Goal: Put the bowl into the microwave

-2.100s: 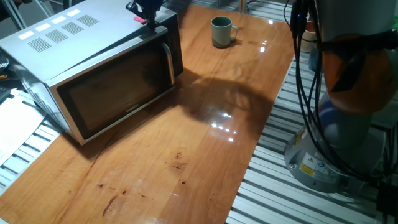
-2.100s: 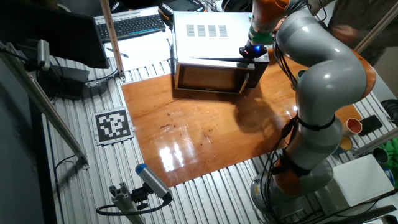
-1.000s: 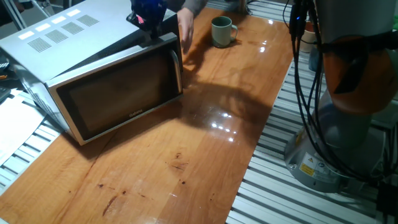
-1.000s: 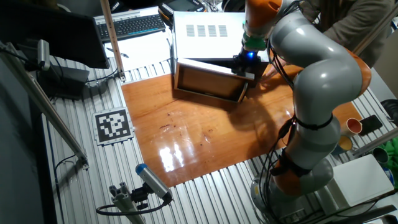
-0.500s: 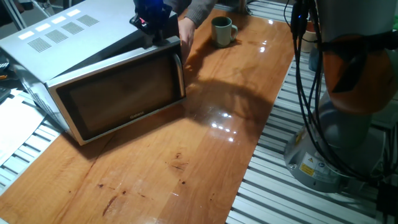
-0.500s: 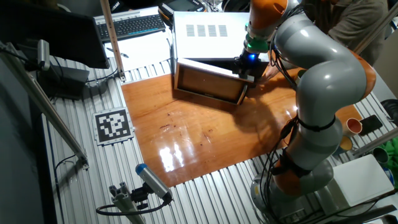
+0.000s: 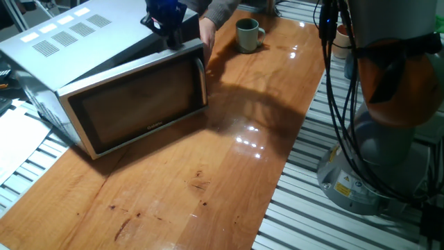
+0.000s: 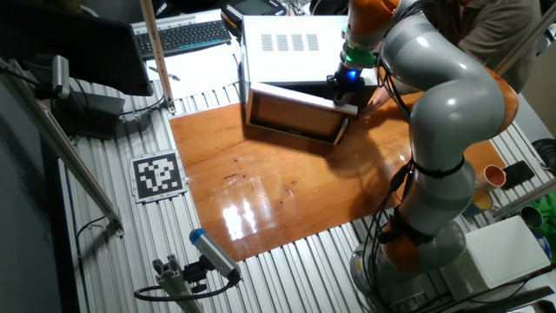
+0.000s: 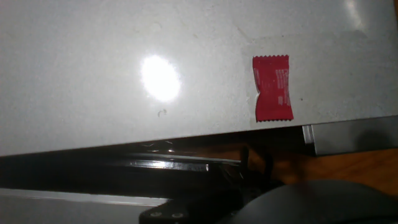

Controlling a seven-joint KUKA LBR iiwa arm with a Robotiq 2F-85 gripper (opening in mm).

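- The claw (image 7: 168, 31) sits at the top corner of the microwave (image 7: 104, 76) door, on its handle side (whether its fingers are apart or together cannot be told).
- The door stands slightly ajar.
- A small red packet (image 9: 272, 88) lies on the microwave's top.
- A person's hand (image 7: 206, 31) is just beside the door.
- The bowl (image 7: 247, 35) stands upright on the worktop (image 7: 208, 173), apart from the microwave.

black keyboard (image 8: 186, 35), printed marker tag (image 8: 158, 175), red packet (image 9: 272, 89)
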